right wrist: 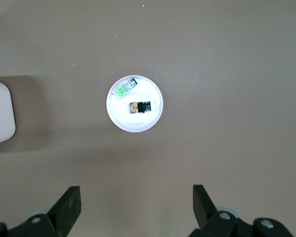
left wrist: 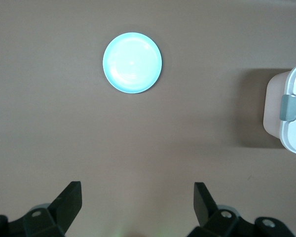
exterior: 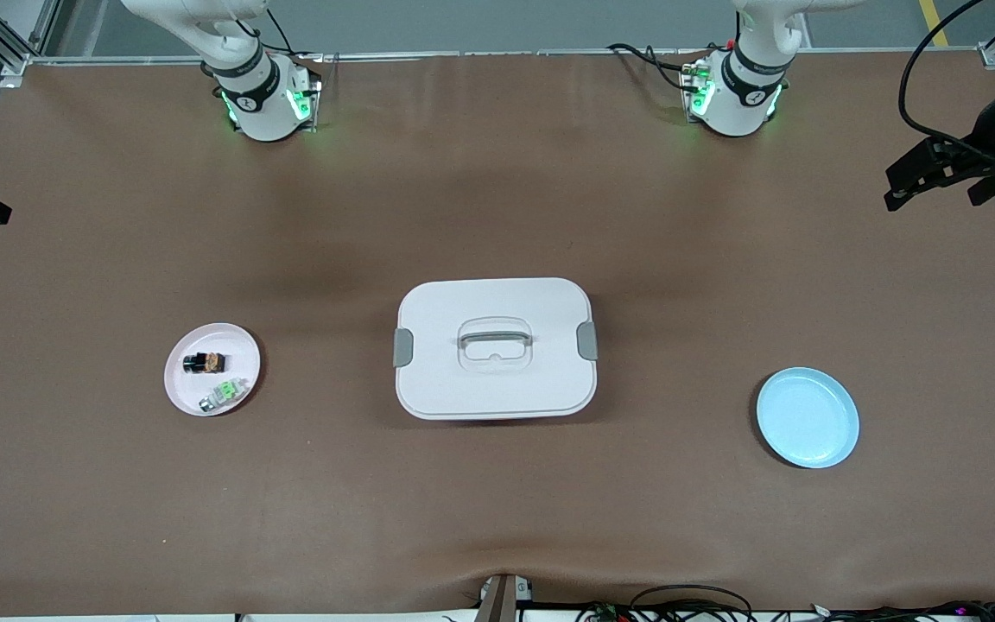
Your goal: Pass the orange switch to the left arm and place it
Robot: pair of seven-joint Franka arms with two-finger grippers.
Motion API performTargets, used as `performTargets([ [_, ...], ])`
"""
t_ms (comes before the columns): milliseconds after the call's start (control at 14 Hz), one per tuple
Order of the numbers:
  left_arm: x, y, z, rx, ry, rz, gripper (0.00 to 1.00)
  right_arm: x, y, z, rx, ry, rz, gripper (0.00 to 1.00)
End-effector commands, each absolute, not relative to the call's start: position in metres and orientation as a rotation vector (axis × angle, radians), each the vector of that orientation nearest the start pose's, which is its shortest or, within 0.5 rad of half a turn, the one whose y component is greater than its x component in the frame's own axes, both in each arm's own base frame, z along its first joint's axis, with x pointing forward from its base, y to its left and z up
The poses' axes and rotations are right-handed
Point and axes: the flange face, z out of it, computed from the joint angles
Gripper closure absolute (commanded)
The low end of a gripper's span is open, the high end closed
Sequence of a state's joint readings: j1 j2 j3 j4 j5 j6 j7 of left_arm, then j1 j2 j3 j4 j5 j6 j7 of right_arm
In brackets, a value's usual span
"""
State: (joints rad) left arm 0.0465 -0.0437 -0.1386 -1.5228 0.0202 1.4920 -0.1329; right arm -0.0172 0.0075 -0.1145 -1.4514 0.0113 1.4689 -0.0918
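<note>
The left gripper (left wrist: 135, 200) hangs high over the brown-covered bench (exterior: 497, 199) at the left arm's end, its two black fingers (left wrist: 69, 197) spread wide apart with nothing between them. Below it, the round pale blue plate (left wrist: 132, 62) lies bare on the bench, and the large white rounded-rectangle box (left wrist: 291, 113) with its grey side latch shows at the edge of the left wrist view.

The right gripper (right wrist: 135, 200) hangs high over the right arm's end of the bench, fingers (right wrist: 68, 200) likewise wide apart and holding nothing. Beneath it sits the small round pink plate (right wrist: 123, 121), which carries two parts: the tiny, stubby black orange switch (right wrist: 139, 106) with its orange centre, and just beside it a small green-and-white part with a silver end (right wrist: 125, 88).

In the front view, the orange switch (exterior: 204, 362) lies on the pink plate (exterior: 243, 341), farther from the camera than the green-and-white part (exterior: 225, 394). The white box (exterior: 495, 380), lid on and grey handle flat, stands mid-bench between the pink plate and the blue plate (exterior: 807, 417), well apart from both.
</note>
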Motion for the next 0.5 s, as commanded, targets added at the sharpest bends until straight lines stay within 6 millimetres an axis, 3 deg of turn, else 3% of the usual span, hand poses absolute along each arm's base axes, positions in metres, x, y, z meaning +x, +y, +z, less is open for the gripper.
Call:
performTargets([
  [0,0.529,-0.050,0.668,-3.117,-0.077,-0.013,0.00,0.546,-0.073,0.666,-3.132,0.077,-0.007,0.00],
  [142,0.530,-0.051,0.667,-3.128,-0.071,-0.009,0.00,0.549,-0.074,0.663,-3.132,0.082,-0.004,0.00],
  [427,0.531,-0.050,0.664,-3.125,-0.057,0.000,0.00,0.569,-0.072,0.627,-3.147,0.068,0.097,0.00],
])
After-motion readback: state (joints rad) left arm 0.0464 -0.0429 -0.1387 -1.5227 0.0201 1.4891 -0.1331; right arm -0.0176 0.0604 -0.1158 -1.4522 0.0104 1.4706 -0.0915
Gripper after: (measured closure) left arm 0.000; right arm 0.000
